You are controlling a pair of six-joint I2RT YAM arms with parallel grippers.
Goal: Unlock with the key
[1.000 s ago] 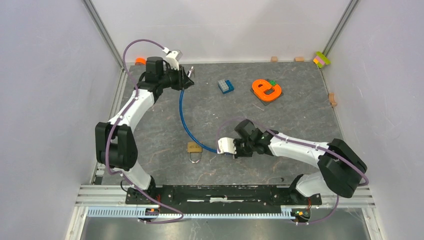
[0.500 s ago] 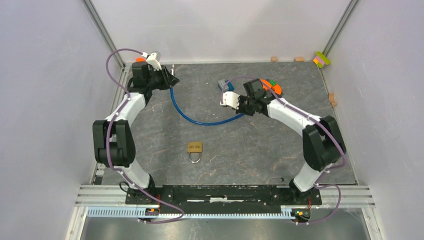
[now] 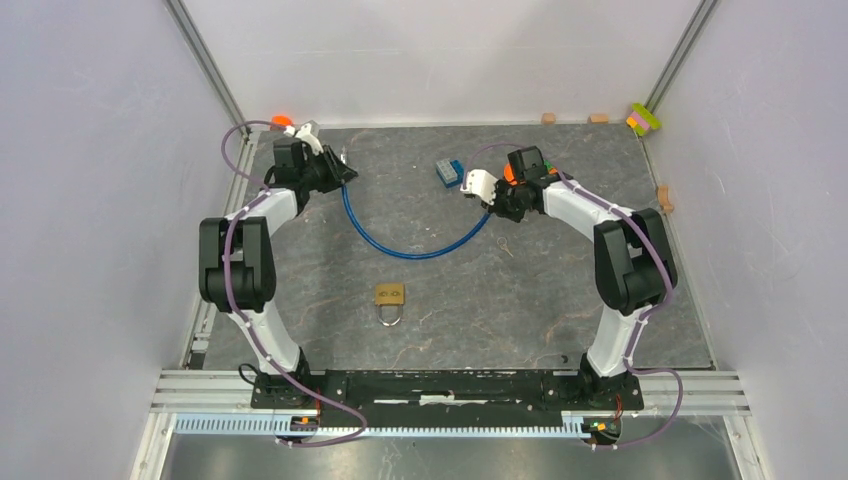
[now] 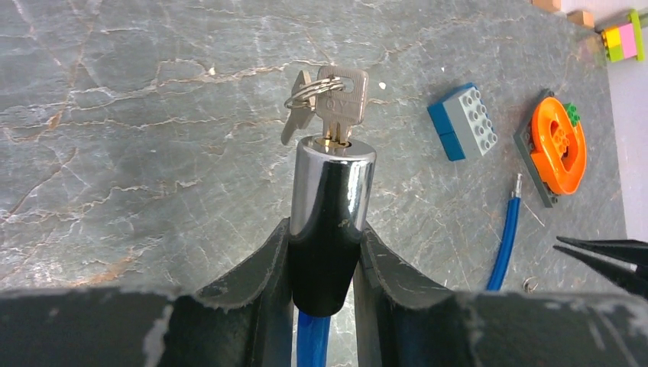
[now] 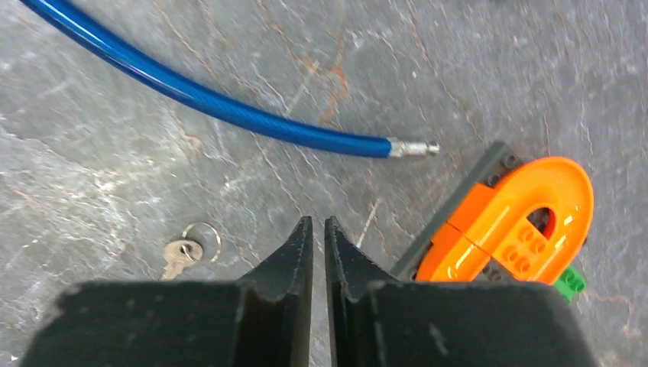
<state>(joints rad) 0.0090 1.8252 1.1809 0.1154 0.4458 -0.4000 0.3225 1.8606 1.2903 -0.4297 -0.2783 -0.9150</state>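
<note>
From above, the blue cable sags across the grey stone-look table between your two arms, well apart from the brass padlock. Walls close in on three sides.

On the left wrist, your left gripper clamps the chrome lock barrel with the key seated in it. Both are probably slick, rigid metal, so pinch the key's flat bow.

On the right wrist, your right gripper is nearly closed on nothing, near the cable's bare tip.
</note>
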